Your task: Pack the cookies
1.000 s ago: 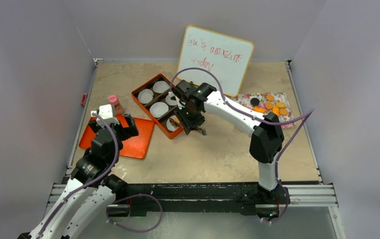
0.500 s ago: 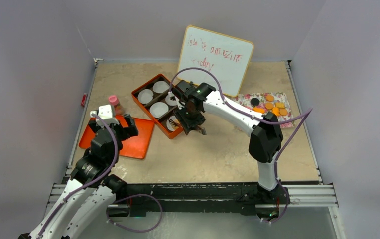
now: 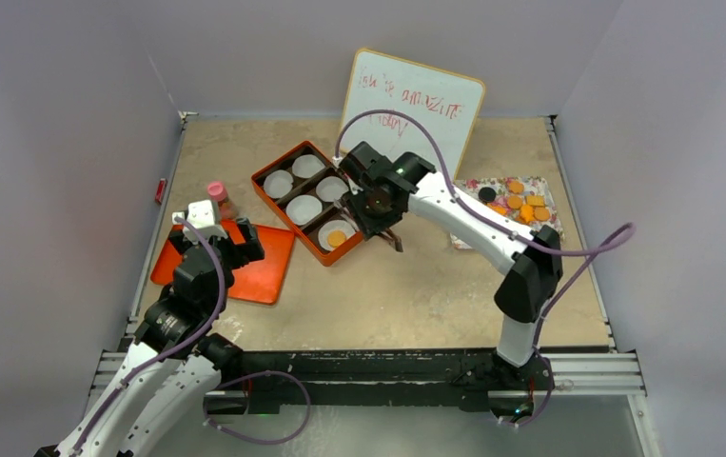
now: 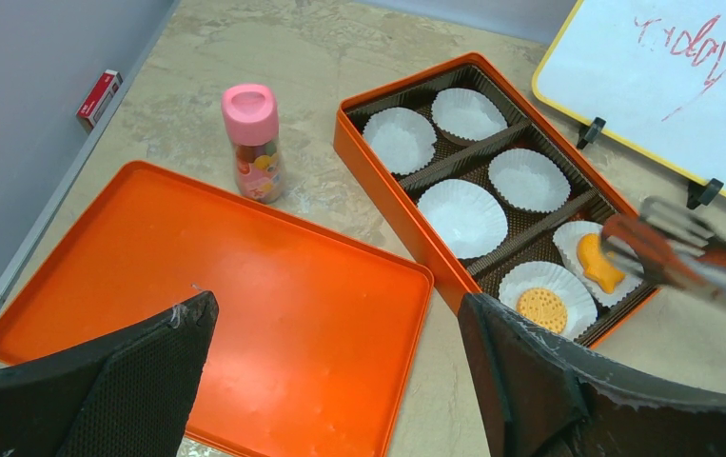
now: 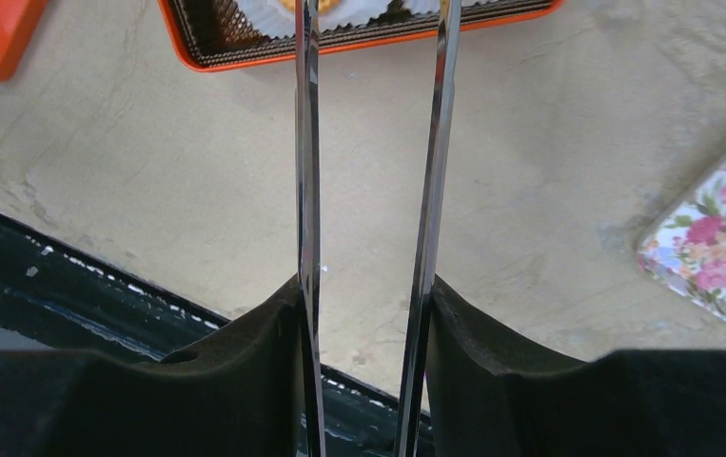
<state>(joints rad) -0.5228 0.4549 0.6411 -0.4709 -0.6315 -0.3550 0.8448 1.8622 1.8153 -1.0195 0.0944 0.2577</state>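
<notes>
Several cookies [image 3: 522, 206], mostly orange with one black, lie on a floral sheet [image 3: 509, 183] at the right. The orange box [image 3: 265, 176] holds white paper cups. Its near cup holds a round cookie [image 3: 337, 237] [image 4: 541, 305], and the cup beside it a fish-shaped orange one [image 4: 598, 265]. My right gripper [image 3: 379, 203] [image 5: 370, 295] is shut on metal tongs [image 5: 306, 143] [image 4: 692, 265], whose blades stand apart, empty, over the box's right end, by the fish-shaped cookie. My left gripper [image 3: 232, 243] [image 4: 332, 314] hangs open over the orange lid [image 4: 245, 276].
A pink-capped bottle [image 3: 216, 193] [image 4: 254, 143] stands between the lid [image 3: 268, 267] and the box. A whiteboard [image 3: 412, 100] leans at the back. A small red item [image 3: 160, 190] lies by the left wall.
The right arm drew the tongs back and to the right, off the box's near cup. An orange cookie now shows in that cup. The left arm has not moved.
</notes>
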